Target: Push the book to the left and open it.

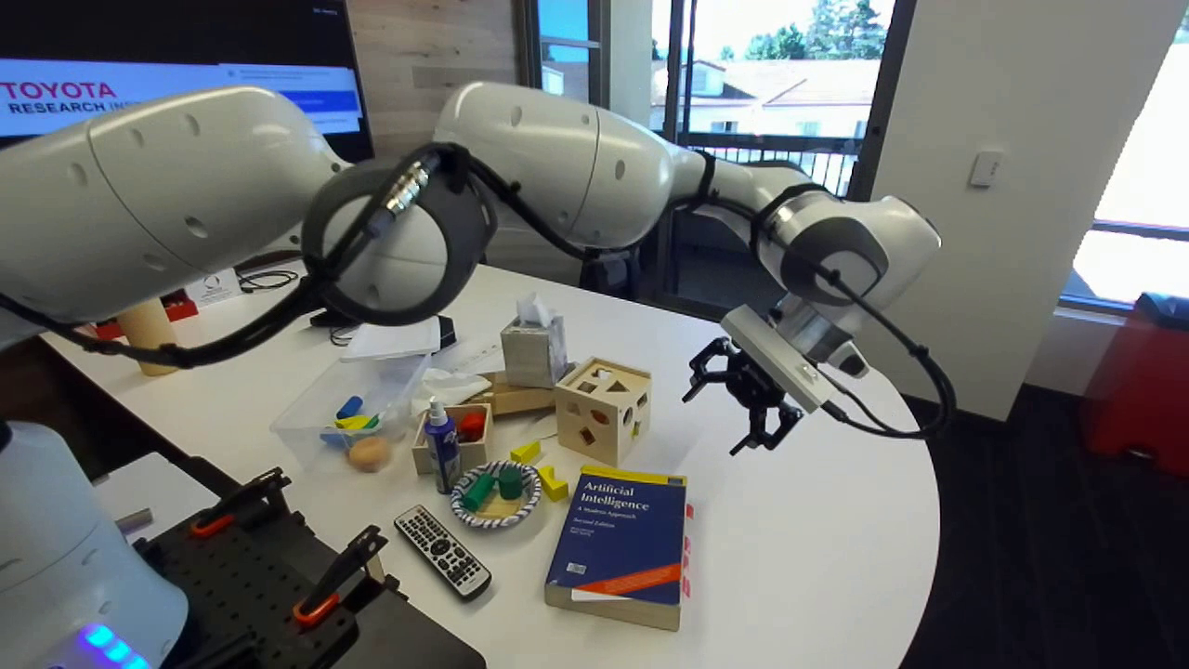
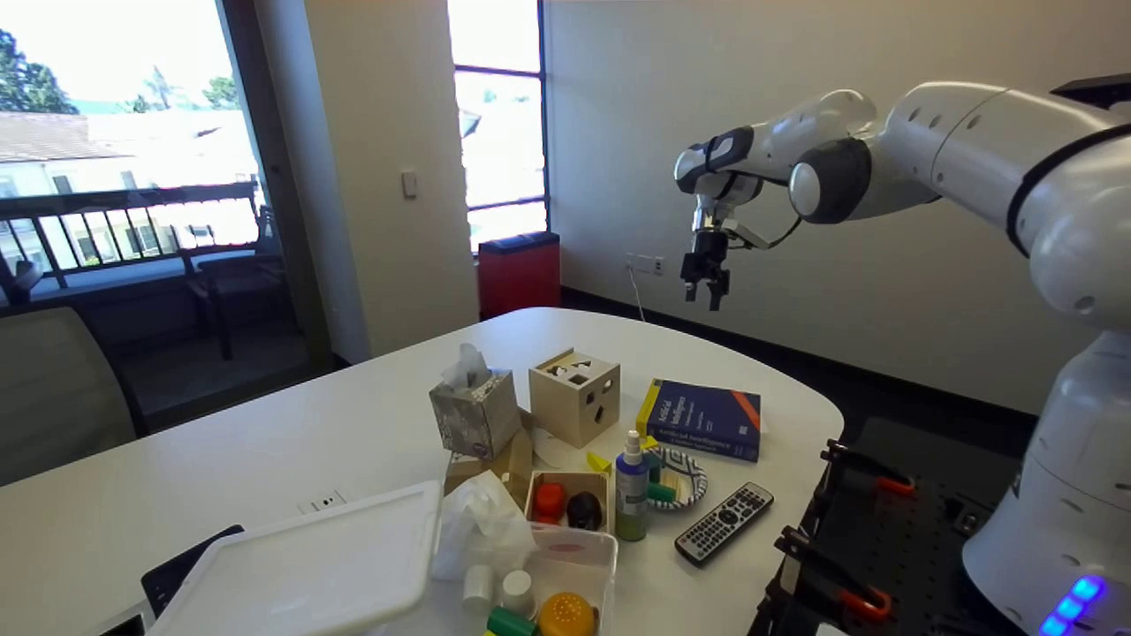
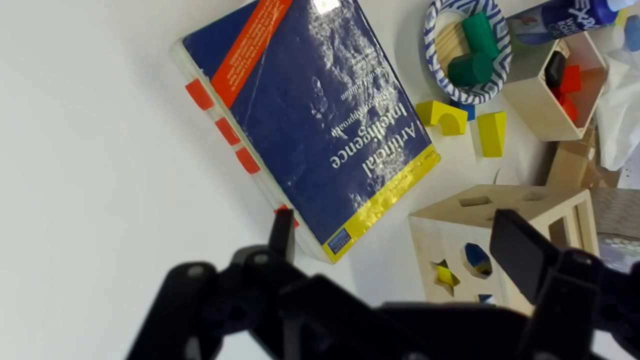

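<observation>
1. hovering well above the white table [image 1: 803, 557] in an exterior view, the gripper [image 1: 713, 424] has its fingers [image 1: 708, 377] spread wide.
2. the book [image 1: 620, 534] lies flat and closed on the near part of the table, its yellow band [image 1: 633, 477] at the far edge and red tabs [image 1: 687, 550] along the right.
3. the wooden cube [image 1: 604, 400] stands just beyond the book; the patterned bowl [image 1: 495, 522], with green blocks [image 1: 478, 492] in it, sits just left of the book, and the remote [image 1: 443, 553] lies farther left and nearer.
4. in an exterior view the gripper [image 2: 702, 299] points downward, and the width of its gap is hard to read from this side. the book [image 2: 707, 415] lies right of the cube, its spine facing near; the tissue box [image 2: 477, 413] stands left of the cube.
5. nearer, the spray bottle [image 2: 631, 490] stands upright between the small open box [image 2: 570, 475] and the bowl, and the white lid [image 2: 309, 565] lies tilted at the left.
6. in the wrist view the fingers [image 3: 520, 247] stand wide apart. the book [image 3: 310, 110] lies cover up beyond them, its title upside down; the cube, right of it, is partly hidden by a finger.
</observation>
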You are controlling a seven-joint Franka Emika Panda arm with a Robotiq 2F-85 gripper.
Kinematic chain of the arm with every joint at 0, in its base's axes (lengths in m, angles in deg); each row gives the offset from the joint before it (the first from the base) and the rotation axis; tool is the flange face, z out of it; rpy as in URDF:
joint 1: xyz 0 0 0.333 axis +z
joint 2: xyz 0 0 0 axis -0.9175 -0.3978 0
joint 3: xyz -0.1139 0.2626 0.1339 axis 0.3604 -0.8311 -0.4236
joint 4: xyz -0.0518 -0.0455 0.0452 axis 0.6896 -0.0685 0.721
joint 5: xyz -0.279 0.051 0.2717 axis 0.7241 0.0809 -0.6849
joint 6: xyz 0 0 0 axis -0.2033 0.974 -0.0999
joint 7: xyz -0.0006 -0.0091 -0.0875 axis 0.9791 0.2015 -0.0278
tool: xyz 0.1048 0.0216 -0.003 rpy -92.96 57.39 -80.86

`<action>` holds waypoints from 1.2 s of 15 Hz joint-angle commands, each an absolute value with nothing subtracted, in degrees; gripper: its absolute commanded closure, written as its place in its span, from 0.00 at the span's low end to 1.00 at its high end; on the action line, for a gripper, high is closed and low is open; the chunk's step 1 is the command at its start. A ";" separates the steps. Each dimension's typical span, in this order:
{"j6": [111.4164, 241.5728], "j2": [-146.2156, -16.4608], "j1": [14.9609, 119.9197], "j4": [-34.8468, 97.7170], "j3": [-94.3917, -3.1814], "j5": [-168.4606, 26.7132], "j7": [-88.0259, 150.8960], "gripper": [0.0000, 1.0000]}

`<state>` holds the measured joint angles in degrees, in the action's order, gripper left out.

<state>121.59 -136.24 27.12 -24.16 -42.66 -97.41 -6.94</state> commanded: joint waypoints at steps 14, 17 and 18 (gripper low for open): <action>122.54 -150.30 21.24 -31.49 -52.65 -84.09 -1.52 0.00; 122.48 -150.35 20.92 -29.85 -52.51 -83.64 -1.18 0.00; 122.48 -150.37 20.82 -29.37 -52.44 -83.61 -0.95 0.00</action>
